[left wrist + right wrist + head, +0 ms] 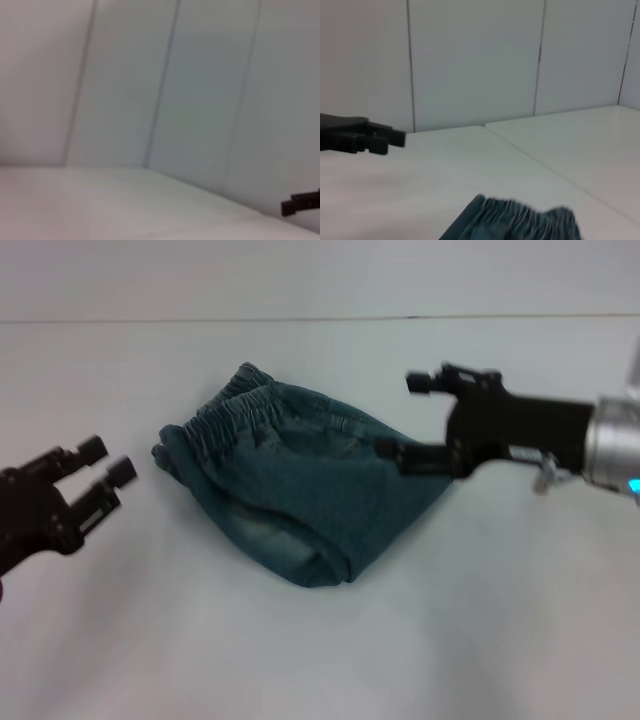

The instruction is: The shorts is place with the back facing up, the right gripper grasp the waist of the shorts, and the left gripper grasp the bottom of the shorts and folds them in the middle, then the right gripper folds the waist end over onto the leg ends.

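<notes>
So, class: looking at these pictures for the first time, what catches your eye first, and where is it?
The folded denim shorts lie mid-table, the gathered waistband toward the far left. The right pincer hangs open over their right edge, one finger low at the cloth. The left pincer waits open at the table's left side, clear of the shorts.

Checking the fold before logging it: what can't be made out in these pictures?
- Shorts: leg ends lie under the folded layers, head view.
- Shorts: cut off by the picture edge, right wrist view.
- Right gripper: lower finger overlaps denim; contact unclear.
- Left gripper: arm cut off.
</notes>
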Robot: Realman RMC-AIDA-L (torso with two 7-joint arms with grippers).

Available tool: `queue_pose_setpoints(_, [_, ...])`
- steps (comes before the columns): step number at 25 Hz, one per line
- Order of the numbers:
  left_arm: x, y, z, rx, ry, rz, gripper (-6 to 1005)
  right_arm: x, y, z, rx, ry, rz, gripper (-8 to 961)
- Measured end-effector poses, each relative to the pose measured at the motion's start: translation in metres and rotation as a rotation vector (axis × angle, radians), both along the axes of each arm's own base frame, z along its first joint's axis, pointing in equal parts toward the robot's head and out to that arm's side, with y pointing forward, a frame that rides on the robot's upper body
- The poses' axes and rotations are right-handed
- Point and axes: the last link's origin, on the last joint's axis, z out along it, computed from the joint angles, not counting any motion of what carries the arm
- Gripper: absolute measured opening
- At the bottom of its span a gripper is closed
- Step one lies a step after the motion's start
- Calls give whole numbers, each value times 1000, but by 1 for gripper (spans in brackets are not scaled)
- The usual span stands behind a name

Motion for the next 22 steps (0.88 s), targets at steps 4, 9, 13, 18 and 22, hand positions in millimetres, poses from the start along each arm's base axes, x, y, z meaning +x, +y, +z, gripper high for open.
queue_pose_setpoints(4, [5,2,-2,-176,65,-30,513,31,-27,-6,-16,36,-23,927])
queue_pose_setpoints(9, [5,3,0,-257,93,-46,673,60,-52,-14,-29,71,-14,927])
queue_pose_setpoints(13, [5,1,3,-271,96,-63,765,74,-67,-12,-7,104,6,927])
queue_pose_setpoints(18, [2,-4,4,-297,114,-69,880,83,-75,-15,-7,97,-14,927])
queue_pose_setpoints(22, [0,-8,4,-305,119,-65,898,89,-80,-13,12,96,-17,927])
